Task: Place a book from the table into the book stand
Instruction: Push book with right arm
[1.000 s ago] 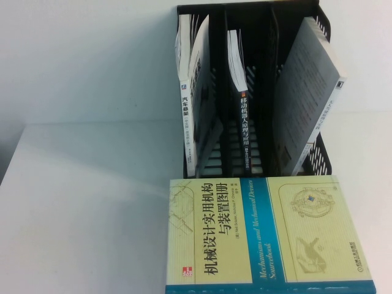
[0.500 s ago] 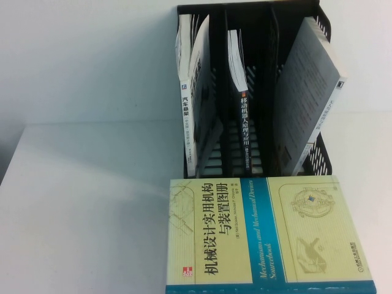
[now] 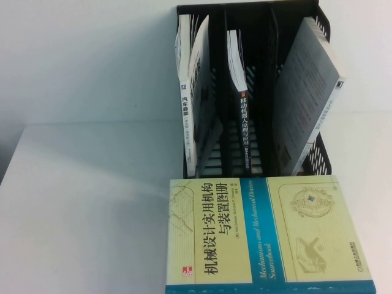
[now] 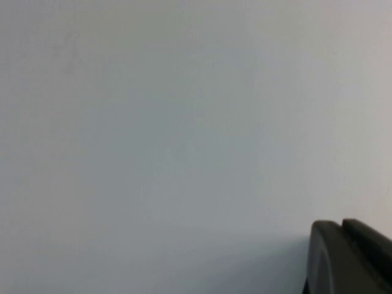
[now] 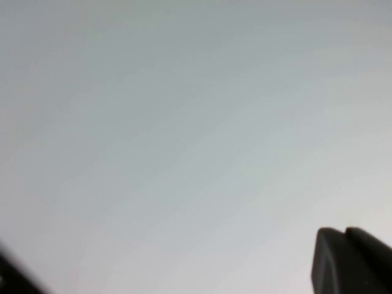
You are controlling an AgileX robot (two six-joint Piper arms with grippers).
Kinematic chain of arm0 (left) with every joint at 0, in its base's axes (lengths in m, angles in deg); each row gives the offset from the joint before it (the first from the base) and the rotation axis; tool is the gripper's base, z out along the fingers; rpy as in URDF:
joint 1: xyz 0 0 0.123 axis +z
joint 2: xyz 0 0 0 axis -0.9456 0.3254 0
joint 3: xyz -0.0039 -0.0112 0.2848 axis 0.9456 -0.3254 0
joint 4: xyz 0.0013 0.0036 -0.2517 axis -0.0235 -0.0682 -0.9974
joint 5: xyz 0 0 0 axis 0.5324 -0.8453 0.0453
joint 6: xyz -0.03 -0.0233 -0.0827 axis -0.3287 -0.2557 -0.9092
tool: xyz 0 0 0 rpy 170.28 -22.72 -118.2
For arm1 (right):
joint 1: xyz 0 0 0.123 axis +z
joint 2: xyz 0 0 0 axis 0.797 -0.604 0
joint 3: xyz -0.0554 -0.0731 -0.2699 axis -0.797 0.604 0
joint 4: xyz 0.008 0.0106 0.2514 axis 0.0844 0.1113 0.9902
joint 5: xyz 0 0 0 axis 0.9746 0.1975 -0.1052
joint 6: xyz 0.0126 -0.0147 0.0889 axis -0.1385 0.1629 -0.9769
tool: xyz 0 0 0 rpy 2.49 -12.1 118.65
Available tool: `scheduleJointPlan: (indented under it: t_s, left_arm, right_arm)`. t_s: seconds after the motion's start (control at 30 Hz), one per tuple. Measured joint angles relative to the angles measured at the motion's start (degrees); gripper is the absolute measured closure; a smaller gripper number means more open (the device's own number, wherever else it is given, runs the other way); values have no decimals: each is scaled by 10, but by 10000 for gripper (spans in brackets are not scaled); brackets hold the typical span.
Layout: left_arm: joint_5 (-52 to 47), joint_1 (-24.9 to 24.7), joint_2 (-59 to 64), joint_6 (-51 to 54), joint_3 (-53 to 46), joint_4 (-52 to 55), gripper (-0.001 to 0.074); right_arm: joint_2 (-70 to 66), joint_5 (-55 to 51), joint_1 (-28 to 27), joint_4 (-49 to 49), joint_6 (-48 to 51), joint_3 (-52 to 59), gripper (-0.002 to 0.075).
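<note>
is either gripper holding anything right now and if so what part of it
Nothing is held. The thick pale yellow book with the teal-blue band lies flat on the white table, untouched. The left gripper and right gripper each show only bare white surface.

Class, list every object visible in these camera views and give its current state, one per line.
Pale yellow book with teal band: flat on white table, ungripped.
Black slatted book stand: upright, one book leaning in each compartment.
Left gripper: raised, facing the white wall.
Right gripper: raised, facing the white wall.
</note>
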Motion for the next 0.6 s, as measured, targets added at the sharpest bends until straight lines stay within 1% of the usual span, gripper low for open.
scheduleJointPlan:
  t_s: [0.03,0.1,0.13,0.2,0.3,0.33,0.4,0.5,0.6]
  left_arm:
    - [-1,0,0,-1,0,0,739]
    - [-2,0,0,-4,0,-1,739]
    - [-2,0,0,-8,0,-1,739]
    - [-4,0,0,-22,0,-1,739]
    - [-5,0,0,-47,0,-1,739]
    - [-7,0,0,-58,0,-1,739]
    - [-20,0,0,-83,0,-1,739]
    - [-74,0,0,-125,0,-1,739]
    - [-160,0,3,-167,0,-1,739]
  right_arm:
    - [-10,-60,0,-71,-11,-18,729]
    - [-38,-211,0,-215,-80,-53,729]
    - [-50,-273,0,-266,-132,-63,729]
    - [-76,-346,1,-379,-254,-76,729]
    - [-102,-380,3,-505,-436,-79,729]
    - [-108,-382,4,-533,-489,-79,729]
    - [-120,-395,5,-591,-632,-79,729]
    - [-142,-420,5,-635,-822,-79,729]
    - [-164,-430,6,-637,-924,-79,729]
